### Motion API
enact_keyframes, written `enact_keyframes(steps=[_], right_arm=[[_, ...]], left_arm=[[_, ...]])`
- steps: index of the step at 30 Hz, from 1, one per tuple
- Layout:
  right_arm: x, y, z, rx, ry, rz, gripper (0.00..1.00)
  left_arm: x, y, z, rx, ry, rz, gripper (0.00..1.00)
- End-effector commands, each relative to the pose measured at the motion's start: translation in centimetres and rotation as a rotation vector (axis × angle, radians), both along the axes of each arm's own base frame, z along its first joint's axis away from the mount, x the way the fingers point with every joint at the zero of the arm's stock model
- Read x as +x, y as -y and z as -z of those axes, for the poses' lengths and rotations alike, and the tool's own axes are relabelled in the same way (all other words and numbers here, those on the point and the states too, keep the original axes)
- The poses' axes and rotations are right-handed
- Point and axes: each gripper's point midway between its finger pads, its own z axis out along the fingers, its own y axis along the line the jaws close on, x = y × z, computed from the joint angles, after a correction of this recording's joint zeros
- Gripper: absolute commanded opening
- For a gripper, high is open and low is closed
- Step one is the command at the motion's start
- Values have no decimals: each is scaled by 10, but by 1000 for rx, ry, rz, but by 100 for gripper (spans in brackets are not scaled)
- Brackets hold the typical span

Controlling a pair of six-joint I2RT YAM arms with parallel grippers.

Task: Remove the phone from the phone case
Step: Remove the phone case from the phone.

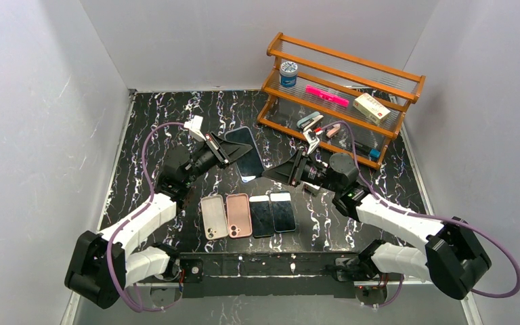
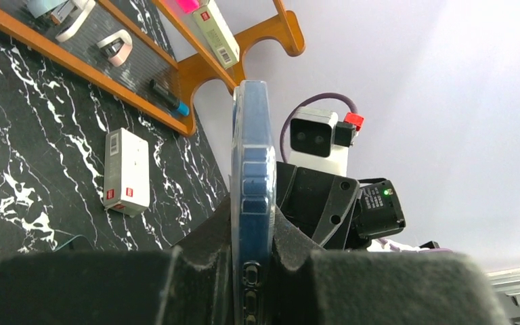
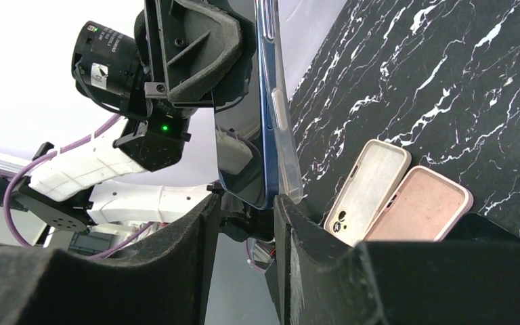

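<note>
L gripper (image 1: 224,152) clamps cased phone (image 1: 250,161), long axis aimed at R gripper (image 1: 271,172), R jaws apart.

White walls (image 1: 74,68); black marbled tabletop (image 1: 169,112); wooden shelf rack (image 1: 345,57) far right

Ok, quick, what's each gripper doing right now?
Left gripper: closed on the cased phone, gripping its edge.
Right gripper: open, its fingers either side of the phone's corner.

- Wooden rack (image 1: 344,91) is blocking the far right.
- Cream case (image 1: 213,217), pink case (image 1: 238,214) and two phones (image 1: 261,217) are crowding near centre.
- Tabletop (image 1: 162,112) is lying open far left.
</note>
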Motion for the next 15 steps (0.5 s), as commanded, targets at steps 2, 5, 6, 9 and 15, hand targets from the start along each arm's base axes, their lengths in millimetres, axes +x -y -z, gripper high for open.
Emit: enact_keyframes(steps=[2,5,6,9,15], right_arm=[[-3,-13,-30,83,80,-51,43],[1,-15,-26,72,80,-41,43],[2,-15,-25,68,84,-37,43],[5,-17,-23,64,96,-35,43],[7,-25,-34,86,134,-65,44]], left_arm=[[-46,29,-58,-171,94,189,0],[-52,33,-64,-183,101,212,0],[-54,34,-66,-189,103,220,0],[-62,36,-72,-202,115,245,0],[-76,45,-69,-191,116,312,0]])
